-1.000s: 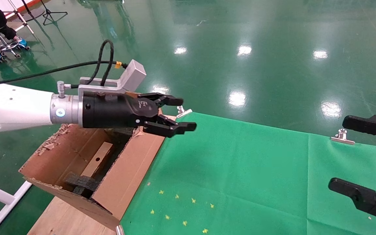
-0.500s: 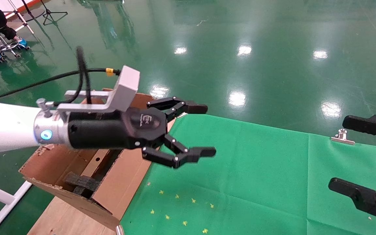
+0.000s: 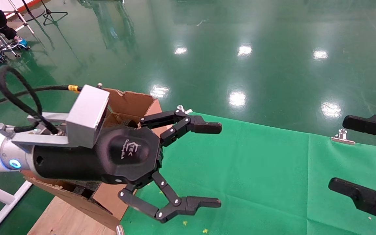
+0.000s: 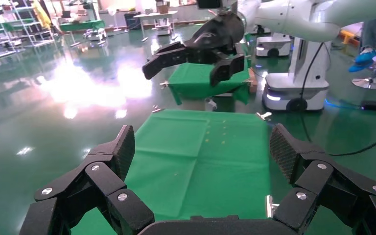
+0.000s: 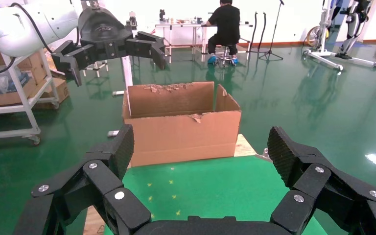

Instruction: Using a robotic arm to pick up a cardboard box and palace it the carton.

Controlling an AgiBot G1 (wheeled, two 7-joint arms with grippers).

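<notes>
Green cloth [image 3: 256,169] covers your table, held by metal clips [image 3: 342,136]; glossy green floor [image 3: 240,49] w/ lamp glare beyond, seated person [image 5: 223,29] at a far desk. Carton [image 5: 181,125] sits at the table's left end, torn flaps up. Cardboard box still visible now, partly hidden behind the arm. Vs 0.5 s ago, your left gripper [image 3: 193,164] moved nearer the cam, still wide open, empty. Right gripper [image 3: 364,156] parked at right, splayed.
</notes>
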